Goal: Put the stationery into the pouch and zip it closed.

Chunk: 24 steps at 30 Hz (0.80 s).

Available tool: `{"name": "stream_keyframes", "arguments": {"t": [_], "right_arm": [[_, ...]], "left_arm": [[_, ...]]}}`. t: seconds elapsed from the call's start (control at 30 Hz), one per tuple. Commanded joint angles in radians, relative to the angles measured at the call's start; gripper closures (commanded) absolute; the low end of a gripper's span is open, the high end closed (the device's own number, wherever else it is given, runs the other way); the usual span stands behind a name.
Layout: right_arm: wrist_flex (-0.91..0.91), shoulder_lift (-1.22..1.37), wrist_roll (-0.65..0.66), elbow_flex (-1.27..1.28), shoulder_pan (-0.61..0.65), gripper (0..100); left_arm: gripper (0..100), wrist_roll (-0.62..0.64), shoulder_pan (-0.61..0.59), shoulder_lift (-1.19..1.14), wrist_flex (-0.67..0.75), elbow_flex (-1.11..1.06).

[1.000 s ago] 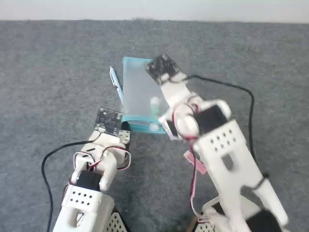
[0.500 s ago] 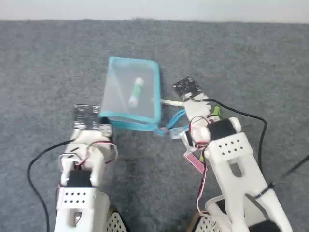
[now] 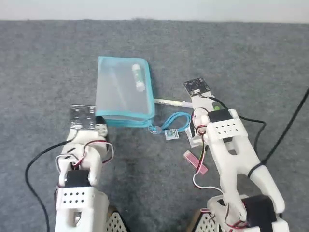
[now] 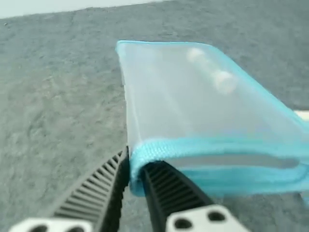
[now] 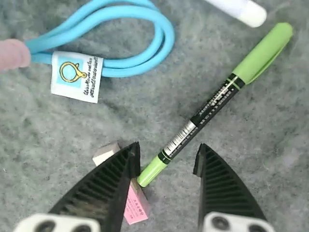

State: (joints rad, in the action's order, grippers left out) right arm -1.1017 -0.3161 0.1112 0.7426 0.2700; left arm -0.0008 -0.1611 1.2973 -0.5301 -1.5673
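Green marker (image 5: 217, 104) pokes into the part-open right end effector (image 5: 168, 150), so closing on it looks next; left end effector (image 4: 136, 162) pinches a corner of the pouch (image 4: 193, 111).

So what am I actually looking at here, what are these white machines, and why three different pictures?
These are two small robot arms at a grey carpeted table. One picture looks down from a fixed camera above. The other two come from a camera on each arm's wrist, looking out past its pincer. The left pincer is shut on the edge of a clear, blue-trimmed pouch, which has a white tube inside. The right pincer is open and hovers over a green marker. Near it lie a blue cord loop, a white pen and a small pink block.
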Motion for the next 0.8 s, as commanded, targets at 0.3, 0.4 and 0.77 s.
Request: {"name": "stream_keyframes", "arguments": {"t": [0.3,0.4,0.77], "right_arm": [[0.122,0.004,-0.071,0.074,-0.036,81.2],[0.124,0.004,-0.077,0.080,-0.053,81.2],[0.206,0.004,-0.074,0.155,-0.048,88.7]], "left_arm": [[99,0.034,-0.008,-0.012,0.029,0.065],[99,0.034,-0.009,-0.012,0.029,0.065],[99,0.035,-0.009,-0.012,0.031,0.051]]}}
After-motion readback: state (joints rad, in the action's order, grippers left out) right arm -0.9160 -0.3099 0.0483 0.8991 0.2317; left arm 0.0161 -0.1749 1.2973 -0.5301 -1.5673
